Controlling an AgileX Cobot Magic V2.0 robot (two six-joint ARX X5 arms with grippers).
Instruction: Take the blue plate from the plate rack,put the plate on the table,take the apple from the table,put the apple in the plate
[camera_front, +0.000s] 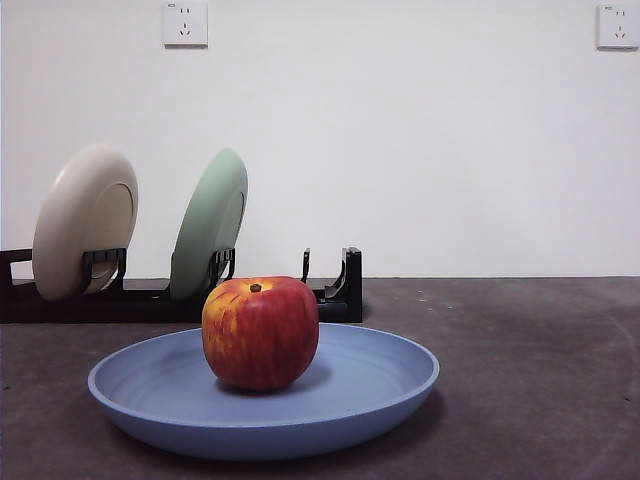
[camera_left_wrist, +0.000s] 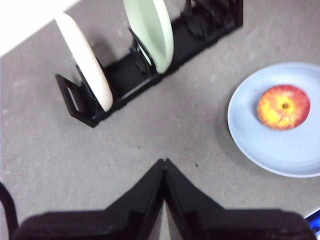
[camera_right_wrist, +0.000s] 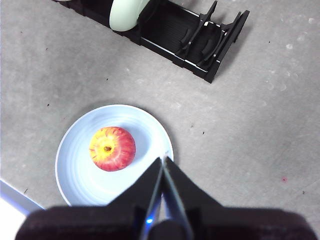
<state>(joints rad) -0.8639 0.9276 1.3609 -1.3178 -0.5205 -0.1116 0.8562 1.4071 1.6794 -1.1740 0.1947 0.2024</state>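
The blue plate (camera_front: 340, 405) lies flat on the table (camera_front: 540, 380), in front of the plate rack (camera_front: 335, 295) and apart from it. The apple (camera_front: 261, 332) sits upright in the plate, stem up, a little off the plate's middle, red with a yellow-orange patch around the stem.

The plate rack stands behind on the table, long and black. A cream-white plate (camera_front: 85, 220) leans in a slot near one end and a pale green plate (camera_front: 209, 224) leans in the next slot along. The slots at the end nearest the blue plate hold nothing but their short upright prongs.

The left gripper (camera_left_wrist: 164, 162) hangs above bare table, its fingers pressed together to a point, with the rack beyond it and the blue plate off to one side. The right gripper (camera_right_wrist: 163, 160) hangs above the rim of the blue plate, its fingers also pressed together, holding nothing, high above the table and well clear of the apple. Neither arm shows in the front view. Two wall sockets (camera_front: 185, 23) sit high on the white wall behind.
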